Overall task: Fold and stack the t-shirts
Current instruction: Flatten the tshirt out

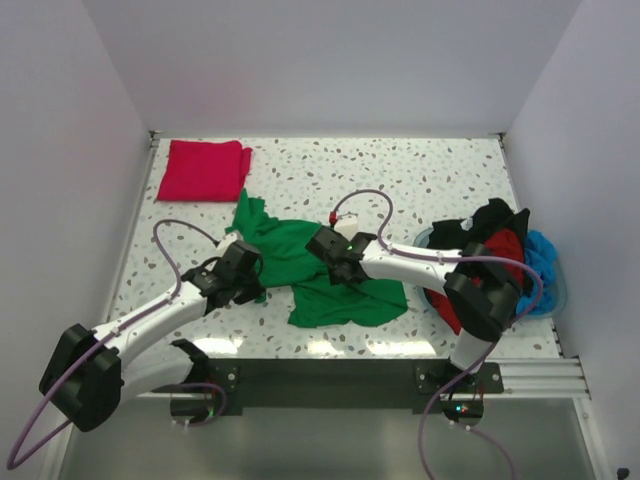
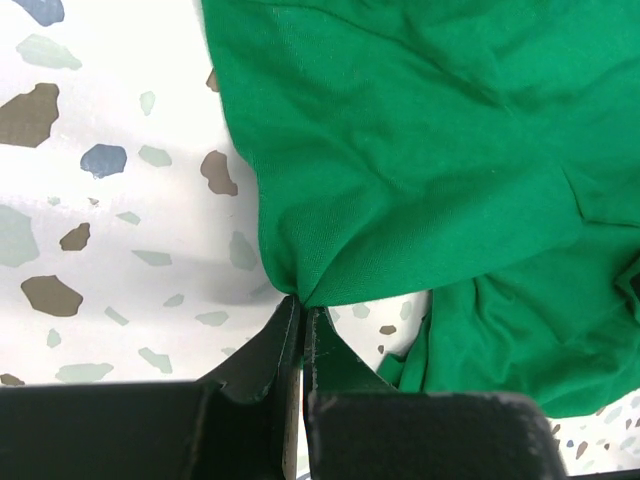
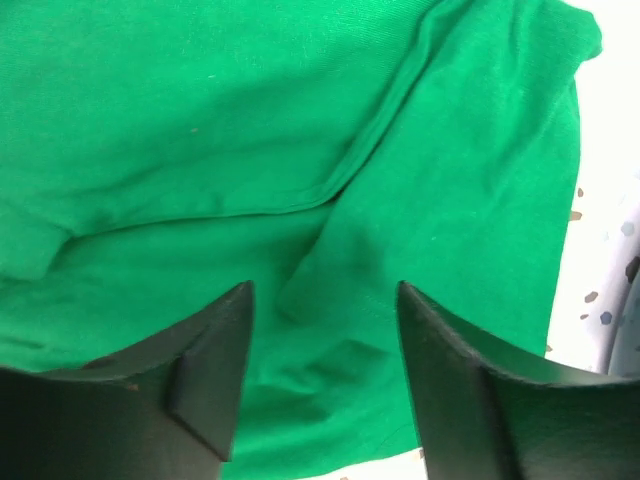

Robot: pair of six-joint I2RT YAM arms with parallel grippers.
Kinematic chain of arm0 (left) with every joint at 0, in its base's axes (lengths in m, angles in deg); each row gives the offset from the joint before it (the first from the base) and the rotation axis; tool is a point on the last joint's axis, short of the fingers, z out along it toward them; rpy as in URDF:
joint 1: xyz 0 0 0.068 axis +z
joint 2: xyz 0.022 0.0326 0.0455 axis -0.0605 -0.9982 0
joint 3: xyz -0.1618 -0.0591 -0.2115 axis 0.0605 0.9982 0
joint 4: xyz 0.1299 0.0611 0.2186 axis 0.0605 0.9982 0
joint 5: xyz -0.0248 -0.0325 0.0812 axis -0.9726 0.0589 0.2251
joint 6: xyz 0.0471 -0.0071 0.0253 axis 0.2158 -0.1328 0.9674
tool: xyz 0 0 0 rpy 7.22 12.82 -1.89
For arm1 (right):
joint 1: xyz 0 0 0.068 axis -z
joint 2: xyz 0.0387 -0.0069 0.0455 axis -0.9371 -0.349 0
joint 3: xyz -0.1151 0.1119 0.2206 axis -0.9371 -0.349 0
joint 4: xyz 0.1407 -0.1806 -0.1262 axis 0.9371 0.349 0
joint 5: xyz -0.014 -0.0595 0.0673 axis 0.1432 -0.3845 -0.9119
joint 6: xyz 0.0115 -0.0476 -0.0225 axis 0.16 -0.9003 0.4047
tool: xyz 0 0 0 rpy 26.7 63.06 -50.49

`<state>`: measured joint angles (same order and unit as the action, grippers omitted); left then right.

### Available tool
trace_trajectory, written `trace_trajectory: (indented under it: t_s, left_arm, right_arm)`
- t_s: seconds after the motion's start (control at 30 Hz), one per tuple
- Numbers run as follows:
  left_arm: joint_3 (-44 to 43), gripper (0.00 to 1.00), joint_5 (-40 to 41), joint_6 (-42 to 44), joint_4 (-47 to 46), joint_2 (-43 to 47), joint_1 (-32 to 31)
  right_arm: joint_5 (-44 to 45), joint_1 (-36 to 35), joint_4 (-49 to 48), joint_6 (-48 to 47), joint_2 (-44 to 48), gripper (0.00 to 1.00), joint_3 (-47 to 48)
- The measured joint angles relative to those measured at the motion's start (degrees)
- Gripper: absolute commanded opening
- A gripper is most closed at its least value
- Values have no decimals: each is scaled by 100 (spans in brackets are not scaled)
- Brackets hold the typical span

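One folded, green one just begun.
Pink-red t-shirt [image 1: 204, 170] folded at the far left corner. Green t-shirt [image 1: 340, 300] crumpled in the middle, pinched at its edge by the tight-shut left gripper [image 2: 302, 305]. Right gripper [image 3: 325, 300] spread apart above it, holding nothing. Pile of shirts [image 1: 495, 225] waiting at the right.

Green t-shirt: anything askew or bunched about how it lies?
Yes. The green t-shirt lies crumpled and skewed mid-table, not spread flat, with cloth doubled over in the right wrist view. The left gripper pinches its left edge, jaws shut; the right gripper is above its middle, jaws apart.
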<state>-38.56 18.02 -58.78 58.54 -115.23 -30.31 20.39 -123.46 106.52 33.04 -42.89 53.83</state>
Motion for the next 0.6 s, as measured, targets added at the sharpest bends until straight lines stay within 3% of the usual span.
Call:
trace_trajectory:
  t_s: [0.37,0.43,0.6]
  left_arm:
    - [0,0,-2,-2,35,0,0]
    - [0,0,-2,-2,37,2,0]
    - [0,0,2,-4,63,31,0]
  right_arm:
    - [111,0,-48,111,-225,52,-59]
    - [114,0,-61,120,-273,46,-92]
    - [166,0,-66,184,-282,17,-168]
